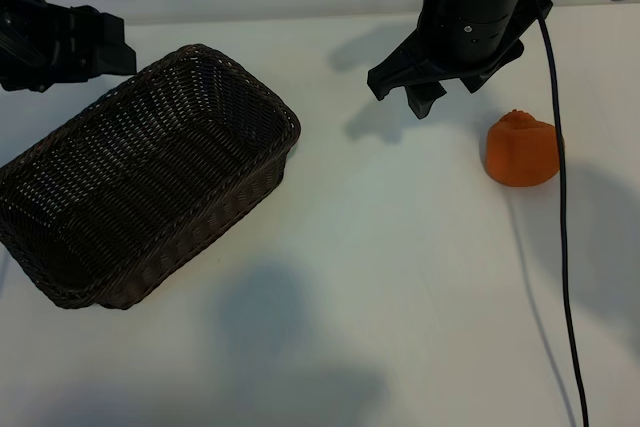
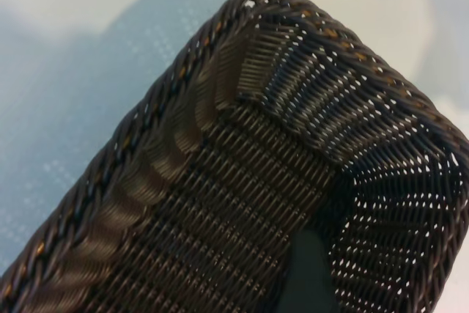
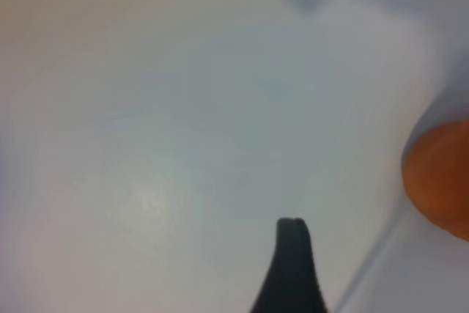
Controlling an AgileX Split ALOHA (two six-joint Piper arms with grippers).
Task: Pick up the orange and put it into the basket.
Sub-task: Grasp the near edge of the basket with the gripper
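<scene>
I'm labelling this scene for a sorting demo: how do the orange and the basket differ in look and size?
The orange is a small, matte, bright-orange rounded lump with a puckered top; the basket is large, rectangular, dark-brown woven wicker with a braided rim. The orange is solid, while the basket is an open, empty container. The orange sits at the exterior view's right, the basket at its left. Both rest on the white table, untouched by either hand.

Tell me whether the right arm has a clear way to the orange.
Probably yes. The right tool hangs open above the table, just beside the orange, which sits alone with only a black cable hanging across its right edge in the exterior view. The basket lies well off to the other side.
</scene>
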